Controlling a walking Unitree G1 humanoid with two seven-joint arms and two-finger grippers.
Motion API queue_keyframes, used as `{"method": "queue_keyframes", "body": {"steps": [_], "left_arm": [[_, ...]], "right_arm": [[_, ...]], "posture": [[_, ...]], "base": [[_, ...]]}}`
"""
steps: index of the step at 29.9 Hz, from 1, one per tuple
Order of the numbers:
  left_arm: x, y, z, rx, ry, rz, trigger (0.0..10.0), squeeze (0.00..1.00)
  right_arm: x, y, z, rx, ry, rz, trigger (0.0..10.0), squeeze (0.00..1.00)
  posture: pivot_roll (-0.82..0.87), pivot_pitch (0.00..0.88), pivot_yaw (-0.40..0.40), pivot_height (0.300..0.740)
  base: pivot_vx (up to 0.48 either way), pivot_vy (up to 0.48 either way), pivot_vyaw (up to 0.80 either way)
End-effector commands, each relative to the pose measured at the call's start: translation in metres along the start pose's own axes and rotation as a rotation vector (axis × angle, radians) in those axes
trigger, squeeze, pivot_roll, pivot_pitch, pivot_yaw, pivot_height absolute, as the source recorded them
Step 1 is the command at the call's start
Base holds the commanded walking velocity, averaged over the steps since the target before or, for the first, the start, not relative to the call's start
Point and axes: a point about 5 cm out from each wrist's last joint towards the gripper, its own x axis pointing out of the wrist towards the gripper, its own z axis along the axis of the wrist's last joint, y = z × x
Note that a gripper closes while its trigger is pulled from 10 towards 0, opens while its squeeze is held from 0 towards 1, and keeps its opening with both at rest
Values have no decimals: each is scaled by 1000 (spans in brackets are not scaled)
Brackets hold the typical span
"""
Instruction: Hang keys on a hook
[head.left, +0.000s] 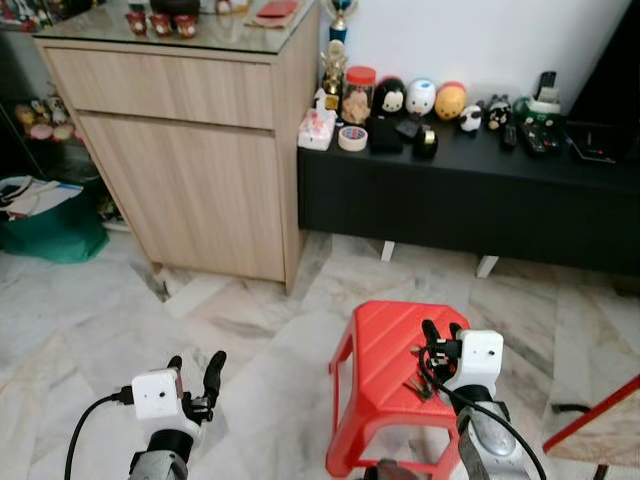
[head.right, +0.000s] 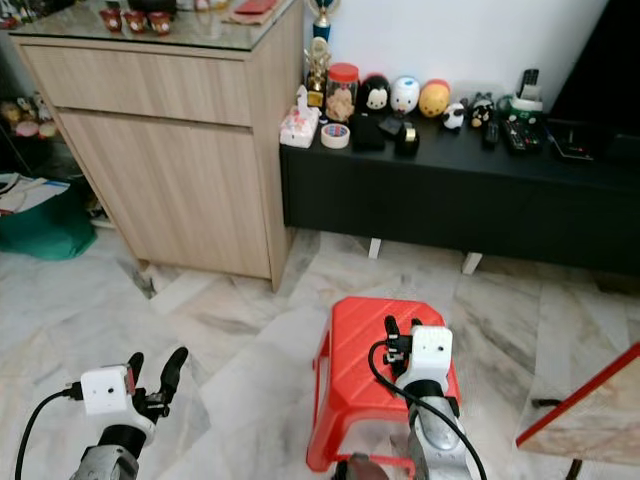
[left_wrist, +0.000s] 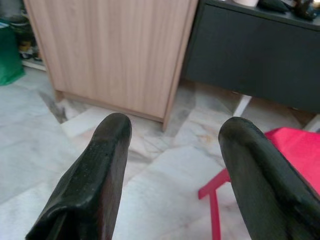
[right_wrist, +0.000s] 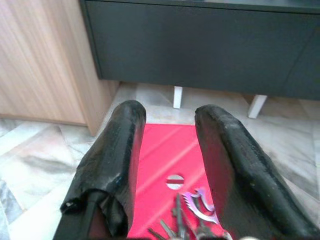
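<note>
While right end effector (right_wrist: 170, 165) hovers spread | keys (right_wrist: 192, 220) (partly cropped) on red stool (head.left: 385, 345) | left end effector (left_wrist: 175, 165) spread.

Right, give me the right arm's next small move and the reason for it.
Probably lower the right tool and close on the keys. They lie loose on the red stool, between and just below its open fingers, not yet gripped. No hook can be made out.

One red stool (head.left: 385, 350); on its seat, one bunch of keys (right_wrist: 192, 220). Behind the stool: one wooden cabinet (head.left: 190, 140), one black low console (head.left: 470, 200). On the console: three round character figures (head.left: 420, 98), one tape roll (head.left: 352, 138).
</note>
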Motion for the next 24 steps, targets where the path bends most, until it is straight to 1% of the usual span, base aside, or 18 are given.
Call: {"method": "queue_keyframes", "body": {"steps": [1,11,14,17,24], "left_arm": [[1,-2,3,-8,-7,-4,10000,0],[0,-4,2,-15,1,-7,10000,0],[0,-5,2,-16,3,-10,10000,0],[0,-5,2,-16,4,-11,10000,0],[0,-6,3,-16,6,-12,10000,0]], "right_arm": [[2,0,4,6,-7,-7,10000,0],[2,-1,1,12,17,-19,10000,0],[2,1,-2,10,50,-10,10000,0],[2,2,0,18,19,-6,10000,0],[2,5,-2,11,30,5,10000,0]], "posture": [[92,72,-40,660],[93,72,-38,660],[93,72,-38,647],[92,70,-36,627],[92,72,-39,627]], "base": [[0,0,0],[0,0,0],[0,0,0],[0,0,0],[0,0,0]]}}
